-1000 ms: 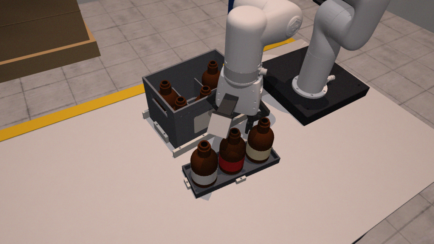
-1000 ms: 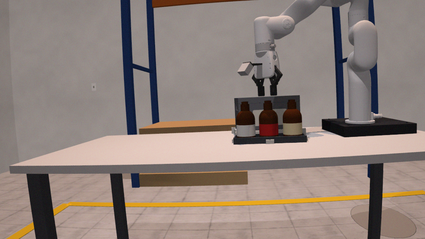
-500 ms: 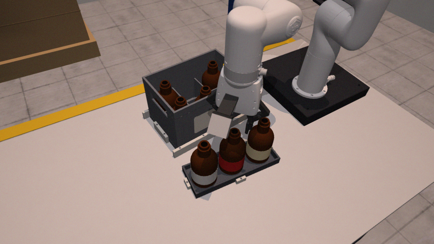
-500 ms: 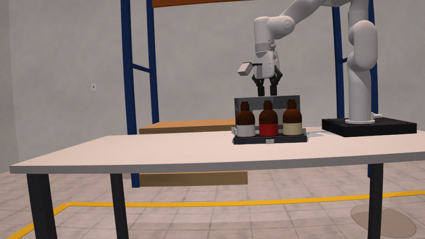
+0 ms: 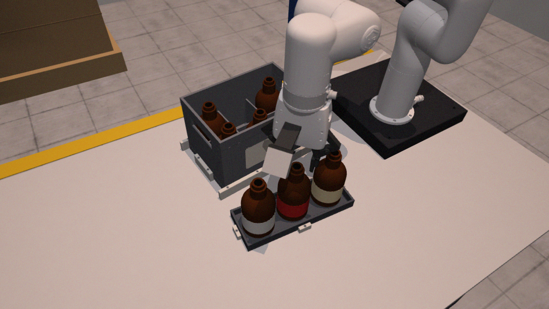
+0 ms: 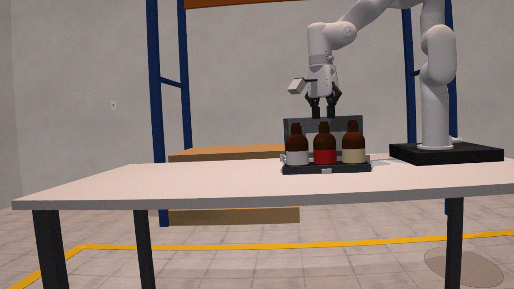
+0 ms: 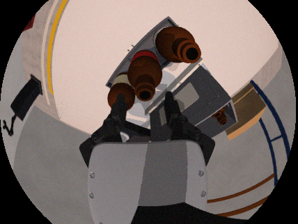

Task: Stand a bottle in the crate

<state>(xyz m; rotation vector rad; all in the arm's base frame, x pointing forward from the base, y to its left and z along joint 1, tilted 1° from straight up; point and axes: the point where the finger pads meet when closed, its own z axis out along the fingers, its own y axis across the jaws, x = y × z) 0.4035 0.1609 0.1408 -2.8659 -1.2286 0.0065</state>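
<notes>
One pale counter [image 5: 153, 246] [image 6: 179, 183] [image 7: 226, 35], with one white arm [image 5: 307, 65] [image 6: 318, 39] on a black base [image 5: 453, 111] [image 6: 400, 153], close to the far edge, towards the right end. One dark grey crate [image 5: 234, 157] [image 6: 287, 125] [image 7: 214, 83], level near the far edge; four brown bottles [image 5: 267, 97] visible inside, part of the interior hidden behind the arm. One shallow dark tray [image 5: 284, 231] [image 6: 341, 168] [image 7: 147, 40], level between crate and near edge.

On the tray, three bottles in a row, all upright: one white-labelled [image 5: 258, 207] [image 6: 297, 147] [image 7: 175, 43], one red-labelled [image 5: 293, 193] [image 6: 324, 145] [image 7: 145, 74], one cream-labelled [image 5: 329, 178] [image 6: 353, 145] [image 7: 115, 93] at the end nearest the base. All glossy brown, round-shouldered, with short ringed necks and dark open mouths. One black gripper [image 5: 297, 165] [image 6: 323, 116] [image 7: 145, 99] above the counter, fingers pointing down, a little over half open, nothing between them. Two small pale blocks [image 5: 304, 227] [image 6: 326, 171] beside the tray.
</notes>
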